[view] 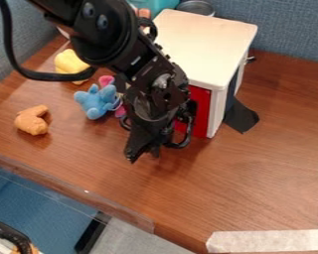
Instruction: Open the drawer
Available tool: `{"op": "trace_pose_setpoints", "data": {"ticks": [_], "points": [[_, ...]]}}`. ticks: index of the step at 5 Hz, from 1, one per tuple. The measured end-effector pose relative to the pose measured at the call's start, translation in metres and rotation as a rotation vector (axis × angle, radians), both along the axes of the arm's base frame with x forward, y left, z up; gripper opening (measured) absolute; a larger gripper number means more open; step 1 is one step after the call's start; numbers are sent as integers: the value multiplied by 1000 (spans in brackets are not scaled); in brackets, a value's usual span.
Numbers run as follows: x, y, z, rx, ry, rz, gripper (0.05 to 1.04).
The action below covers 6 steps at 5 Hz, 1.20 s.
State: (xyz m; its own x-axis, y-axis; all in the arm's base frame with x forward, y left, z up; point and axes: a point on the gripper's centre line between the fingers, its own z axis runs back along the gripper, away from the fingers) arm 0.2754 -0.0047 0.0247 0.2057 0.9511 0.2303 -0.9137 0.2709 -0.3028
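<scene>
1. Gripper (142, 156), one, black, hangs tips down over the wooden table (208, 183); whether it stands wide or narrow I cannot tell.
2. One black arm (112, 37) slants down to it from the upper left, bent at the wrist, with one black cable (19, 67) looping beside it.
3. Just behind and right of the gripper is one drawer, its red front (200, 111) partly covered by the arm; how far out it sits is hidden.
4. One white-topped box (204, 42) houses that front and reaches away behind the gripper.
5. Up and left of the gripper lie three soft toys: one blue (95, 101), nearest; one orange (32, 120), farther left; one yellow (69, 62), farthest back.
6. Right of the gripper, by the box's side, lies one black flap (241, 117).
7. Well apart, right of the gripper, are three pale tape strips (275, 240).
8. Farthest, behind the box, stands one round metal thing (196, 7).
</scene>
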Motion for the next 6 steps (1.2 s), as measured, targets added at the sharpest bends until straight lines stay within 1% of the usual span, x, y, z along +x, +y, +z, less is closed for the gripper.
{"op": "trace_pose_setpoints", "data": {"ticks": [1,2,3,4,6], "points": [[1,-1,0,-16,-7,20,210],[1,-1,0,-23,-11,36,200],[-4,-3,-4,-57,-24,78,170],[-13,-5,-5,-84,-32,114,152],[-35,-14,-4,-121,-43,145,152]]}}
